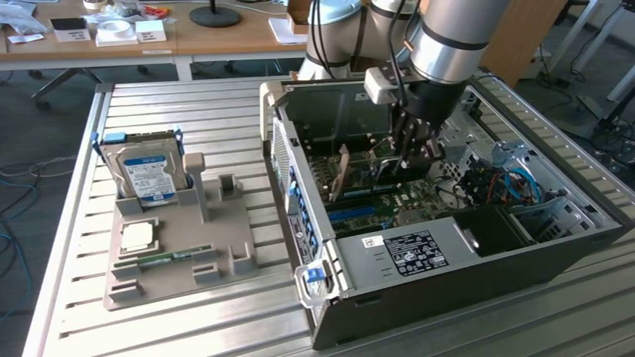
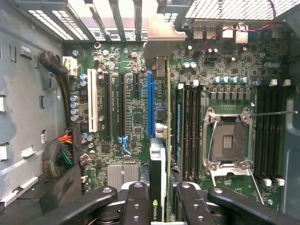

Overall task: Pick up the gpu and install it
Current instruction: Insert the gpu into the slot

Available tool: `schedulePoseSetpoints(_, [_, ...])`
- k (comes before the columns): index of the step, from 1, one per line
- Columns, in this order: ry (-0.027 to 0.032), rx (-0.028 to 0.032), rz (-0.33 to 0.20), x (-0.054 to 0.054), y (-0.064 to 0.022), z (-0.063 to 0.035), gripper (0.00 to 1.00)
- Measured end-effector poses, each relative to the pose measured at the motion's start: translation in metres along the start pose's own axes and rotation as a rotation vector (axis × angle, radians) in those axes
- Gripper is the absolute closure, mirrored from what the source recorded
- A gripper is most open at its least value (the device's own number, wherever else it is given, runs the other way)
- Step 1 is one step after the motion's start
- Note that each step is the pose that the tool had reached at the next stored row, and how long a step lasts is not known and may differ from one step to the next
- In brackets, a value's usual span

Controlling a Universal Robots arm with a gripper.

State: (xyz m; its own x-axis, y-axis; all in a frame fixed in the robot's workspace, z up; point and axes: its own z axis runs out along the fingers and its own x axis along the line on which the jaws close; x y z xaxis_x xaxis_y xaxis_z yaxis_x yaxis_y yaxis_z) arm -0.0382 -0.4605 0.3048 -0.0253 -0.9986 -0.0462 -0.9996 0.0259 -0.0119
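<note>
Exterior view. Slatted metal worktop [image 1: 228, 119]. At 9 o'clock from the case is a grey moulded holder [image 1: 184, 282]. It carries a boxy silver hard drive with a blue-white label [image 1: 147, 172] stood on edge, plus a square silver processor chip [image 1: 137, 236] and a narrow green memory stick [image 1: 171, 258], both lying flat.

Centre: open black computer case [image 1: 476, 256], green motherboard [image 1: 397, 204] facing up. A silver-grey robot arm [image 1: 451, 37] drops in from 12 o'clock and hides part of the board. The black claw [image 1: 402, 160] sits low inside; its tips are hard to make out here.

Wrist view settles it. The claw [image 2: 161, 199] has its black fingers [image 2: 136, 201] partly closed, pressed on both flat sides of the gpu [image 2: 158, 168]. This is a thin card with a green board and a black face, seen edge-on. Its pale metal bracket [image 2: 161, 33] stands short of the rear slot openings. The card runs just beside the long blue slot [image 2: 150, 103]. It is not seated. An empty silver-framed processor socket [image 2: 229, 140] lies on the card's other side.

At 3 o'clock inside the case there are blue cables [image 1: 516, 182], partly cut off by the drive cage.
</note>
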Motion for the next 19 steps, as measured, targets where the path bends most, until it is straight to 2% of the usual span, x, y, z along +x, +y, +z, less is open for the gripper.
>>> schedulePoseSetpoints(7, [-0.0002,0.0,0.0,0.0008,0.003,0.0072,0.73])
schedulePoseSetpoints(15, [0.0001,0.0,0.0,0.0038,0.0048,0.0073,0.73])
schedulePoseSetpoints(19, [0.0001,-0.0001,0.0,0.0041,0.0091,0.0085,0.73])
